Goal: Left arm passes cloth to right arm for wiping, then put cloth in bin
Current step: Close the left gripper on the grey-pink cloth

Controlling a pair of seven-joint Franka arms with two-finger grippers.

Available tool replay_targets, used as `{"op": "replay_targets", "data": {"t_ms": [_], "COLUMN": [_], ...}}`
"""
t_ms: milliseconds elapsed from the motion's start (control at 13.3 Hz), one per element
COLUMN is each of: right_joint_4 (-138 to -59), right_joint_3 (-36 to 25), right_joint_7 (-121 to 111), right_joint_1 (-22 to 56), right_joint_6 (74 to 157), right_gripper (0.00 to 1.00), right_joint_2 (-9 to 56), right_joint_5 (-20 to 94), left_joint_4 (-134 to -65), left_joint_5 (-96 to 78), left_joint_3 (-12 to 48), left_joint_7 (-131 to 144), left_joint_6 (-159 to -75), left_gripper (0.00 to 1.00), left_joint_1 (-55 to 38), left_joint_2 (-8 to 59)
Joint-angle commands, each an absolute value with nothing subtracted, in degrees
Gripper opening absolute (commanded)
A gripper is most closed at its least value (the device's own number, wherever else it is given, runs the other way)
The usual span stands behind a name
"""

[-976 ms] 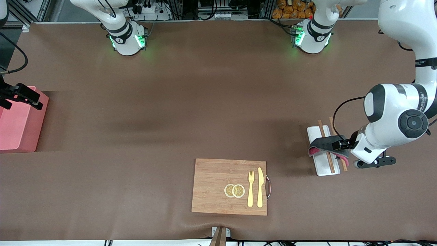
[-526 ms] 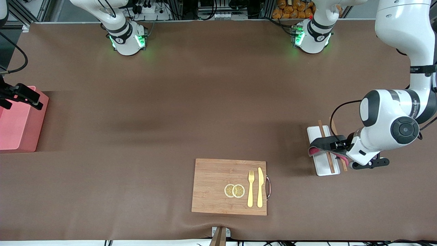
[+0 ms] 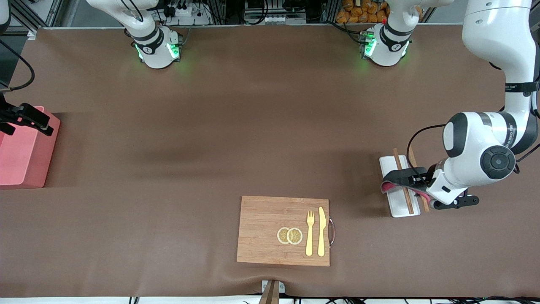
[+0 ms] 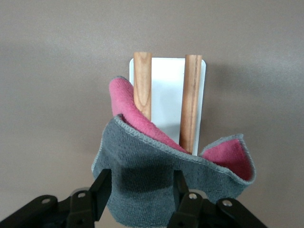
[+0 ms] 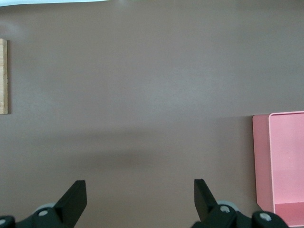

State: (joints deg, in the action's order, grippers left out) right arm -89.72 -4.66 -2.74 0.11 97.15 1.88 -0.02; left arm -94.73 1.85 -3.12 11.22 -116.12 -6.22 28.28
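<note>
The left end effector (image 4: pixel 137 192) straddles the cloth (image 4: pixel 161 187), fingers apart around a fold, on the white tray (image 3: pixel 398 207) with the sticks (image 4: pixel 142 85). The right end effector (image 5: pixel 137 199) waits spread wide beside the bin (image 3: pixel 25 156).

The left arm (image 3: pixel 498 84) reaches down from its base, elbow bent, wrist turned low toward its own end of the tabletop. Its tool (image 4: pixel 140 190) has both fingers (image 4: pixel 100 189) set astride a fold of cloth (image 4: pixel 161 175), apparently not yet pinching it. The right arm waits; its tool (image 5: pixel 137 199) hangs with fingers spread wide.
</note>
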Motion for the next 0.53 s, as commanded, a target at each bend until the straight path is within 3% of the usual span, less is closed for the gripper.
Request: {"op": "replay_targets", "data": {"t_ms": [0, 300, 451], "right_joint_4": [-89.56, -89.56, -89.56], "right_joint_3": [-4.22, -4.22, -4.22], "right_joint_7": [-2.81, -2.46, -2.55], "right_joint_1": [-0.62, -0.44, -0.44], "right_joint_6": [96.68, 96.68, 96.59], "right_gripper": [1.00, 1.00, 1.00], "right_joint_2": [1.93, 2.02, 2.11], "right_joint_5": [-0.35, -0.35, -0.35], "left_joint_4": [-94.75, -94.75, -94.75], "left_joint_5": [0.44, 0.44, 0.44], "left_joint_3": [-3.25, -3.25, -3.25], "left_joint_7": [11.60, 13.36, 13.36], "left_joint_6": [-116.46, -116.46, -116.46], "left_gripper": [0.58, 0.41, 0.38], "left_joint_1": [-6.33, -6.59, -6.59], "left_joint_2": [28.39, 28.39, 28.39]}}
